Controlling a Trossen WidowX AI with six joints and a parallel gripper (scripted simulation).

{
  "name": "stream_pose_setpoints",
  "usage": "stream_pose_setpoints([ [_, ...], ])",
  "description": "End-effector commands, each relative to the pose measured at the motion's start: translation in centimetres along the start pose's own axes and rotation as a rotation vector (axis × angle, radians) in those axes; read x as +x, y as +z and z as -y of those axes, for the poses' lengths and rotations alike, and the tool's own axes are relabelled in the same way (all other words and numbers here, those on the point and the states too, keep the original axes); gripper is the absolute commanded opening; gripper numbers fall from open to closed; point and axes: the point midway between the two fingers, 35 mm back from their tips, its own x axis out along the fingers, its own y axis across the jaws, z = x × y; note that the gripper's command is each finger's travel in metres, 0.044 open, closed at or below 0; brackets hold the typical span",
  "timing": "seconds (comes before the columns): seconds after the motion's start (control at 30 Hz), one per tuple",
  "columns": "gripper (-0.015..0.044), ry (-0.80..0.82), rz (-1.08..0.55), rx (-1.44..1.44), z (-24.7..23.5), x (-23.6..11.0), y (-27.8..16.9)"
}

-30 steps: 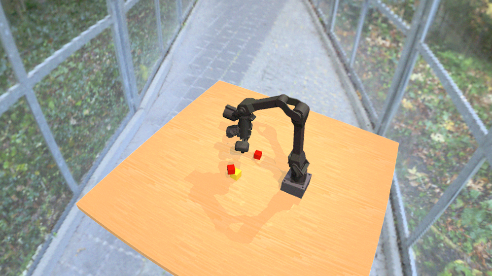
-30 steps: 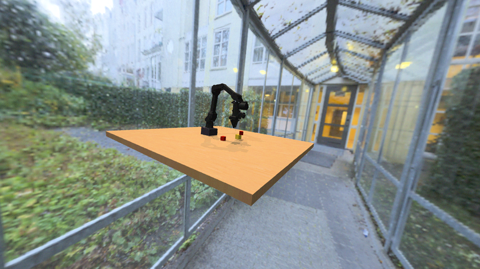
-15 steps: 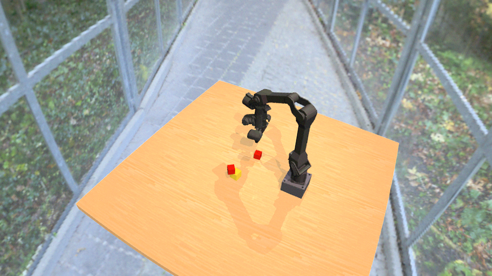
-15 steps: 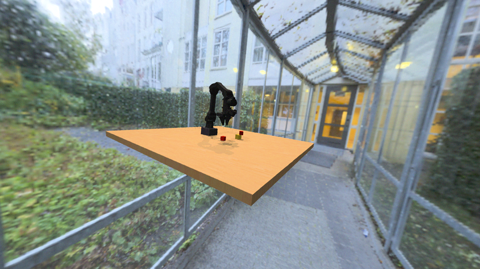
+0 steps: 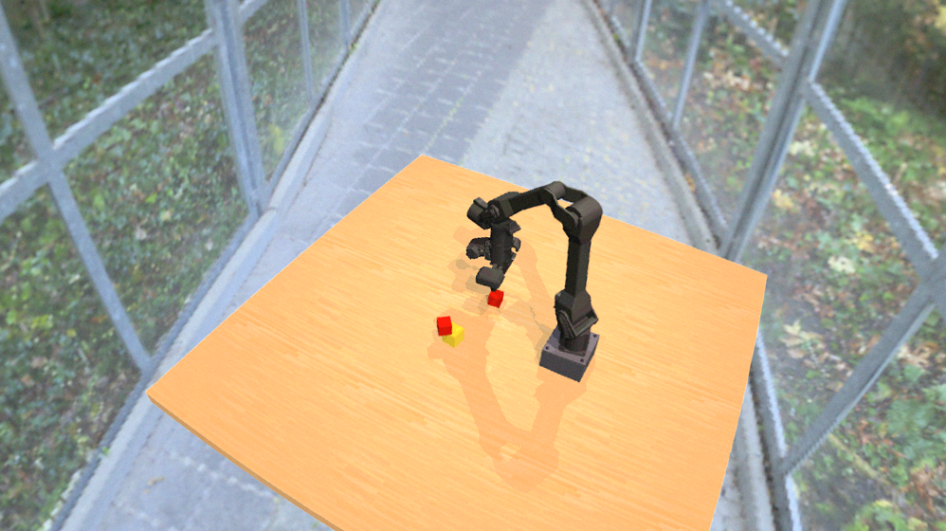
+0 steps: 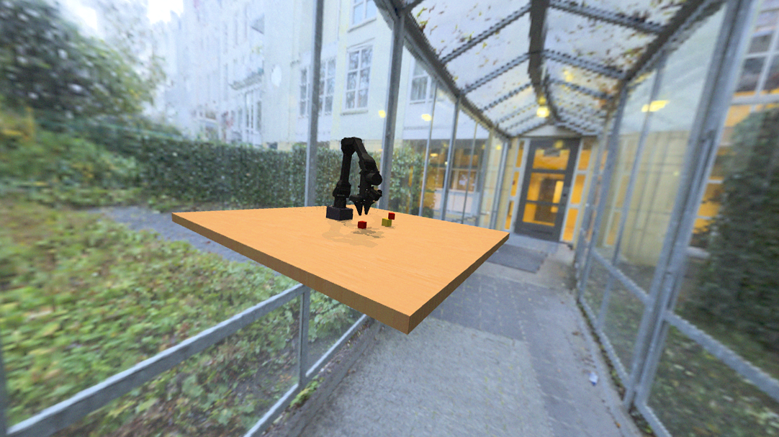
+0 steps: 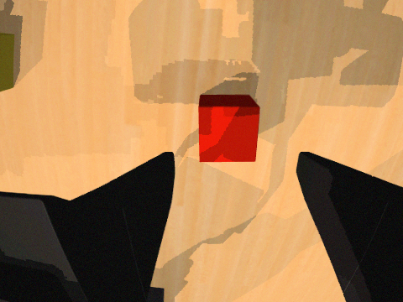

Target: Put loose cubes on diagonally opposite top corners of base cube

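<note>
Open gripper (image 7: 235, 174) poised over the second red cube (image 7: 228, 127)

Jaws parted and empty; the cube lies on the table (image 5: 365, 418) just beyond the fingertips, roughly centred between them, right of the yellow base cube (image 5: 454, 336) carrying the first red cube (image 5: 444, 324).

Orange wooden table (image 5: 359, 451), glass-walled walkway, grey paving, green ivy, lit doorway (image 6: 545, 185)
</note>
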Motion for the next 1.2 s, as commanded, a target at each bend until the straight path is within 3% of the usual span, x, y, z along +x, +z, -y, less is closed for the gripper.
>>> stream_pose_setpoints([
  [0.0, 0.0265, 0.003, -0.001, -0.003, -0.1, 1.5, -0.1],
  [0.9, 0.0265, 0.003, -0.001, -0.003, -0.1, 5.1, -0.1],
  [1.1, 0.0107, 0.003, -0.001, -0.003, -0.1, 5.1, -0.1],
  [1.17, 0.0105, 0.003, -0.001, -0.003, -0.1, 5.1, -0.1],
])
